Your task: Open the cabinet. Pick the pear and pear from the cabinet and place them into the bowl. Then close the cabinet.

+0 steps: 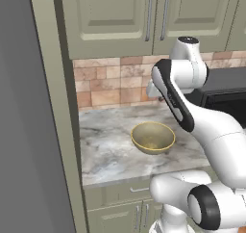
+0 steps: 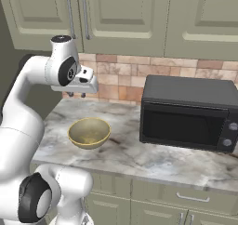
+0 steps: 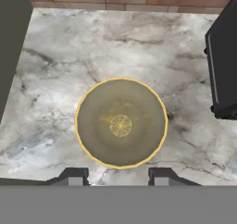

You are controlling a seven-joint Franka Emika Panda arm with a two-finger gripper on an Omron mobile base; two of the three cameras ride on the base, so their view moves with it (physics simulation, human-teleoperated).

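Cabinet doors were both shut, so no pear was on show. From my seat, nearest was the gripper (image 3: 118, 177), fingers parted with nothing between them, hanging above the empty bowl (image 3: 121, 122) on the marble counter (image 3: 60, 70) — microwave (image 3: 227, 65) at three o'clock. Beyond, at twelve o'clock and high, sat the cabinet (image 1: 144, 15). I judged its doors stiff and light — best taken by a slim bar handle (image 1: 149, 13), mid-length, though smooth metal might slip.

Our arm rises from the base, folds at the elbow and reaches forward, wrist bent so our tool (image 2: 76, 95) points straight down. Its two fingertips (image 3: 74, 176) stand well apart, holding nothing.
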